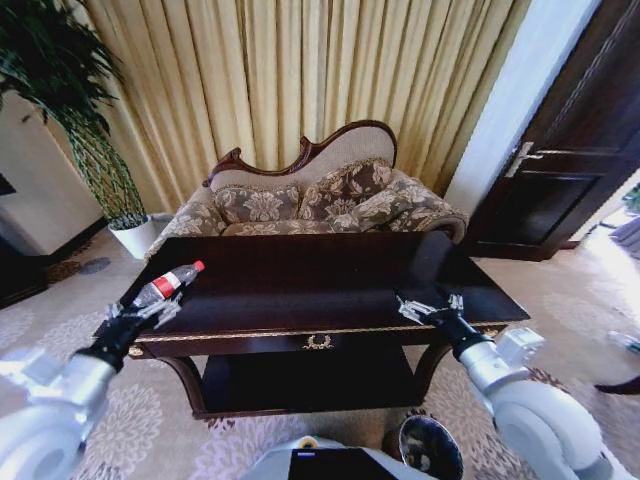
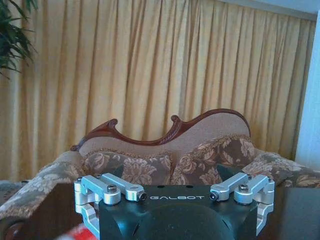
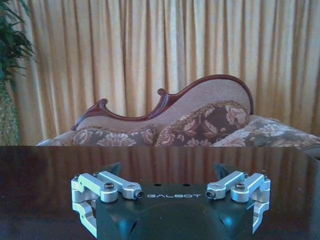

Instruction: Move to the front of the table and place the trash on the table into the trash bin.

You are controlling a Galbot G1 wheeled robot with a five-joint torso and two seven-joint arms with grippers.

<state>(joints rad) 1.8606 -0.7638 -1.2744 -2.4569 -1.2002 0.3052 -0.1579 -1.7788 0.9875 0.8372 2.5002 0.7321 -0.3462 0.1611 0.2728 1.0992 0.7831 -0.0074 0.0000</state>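
Head view: left pincer (image 1: pixel 150 312) higher than bottle (image 1: pixel 167 284).

a dark glossy table (image 1: pixel 330 285) with gold trim carries a clear red-capped bottle (image 1: pixel 167 284) lying near its left end.

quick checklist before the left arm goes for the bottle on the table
1. Robot in front of the table: ok.
2. Bottle lying at the table's left end, red cap pointing away from the robot: ok.
3. Left gripper well higher than the bottle, not touching: ok.
4. Left gripper open for the grasp: ok.
5. Right gripper over the right front edge, open, away from the bottle: ok.
6. Trash bin on the floor, front right: ok.
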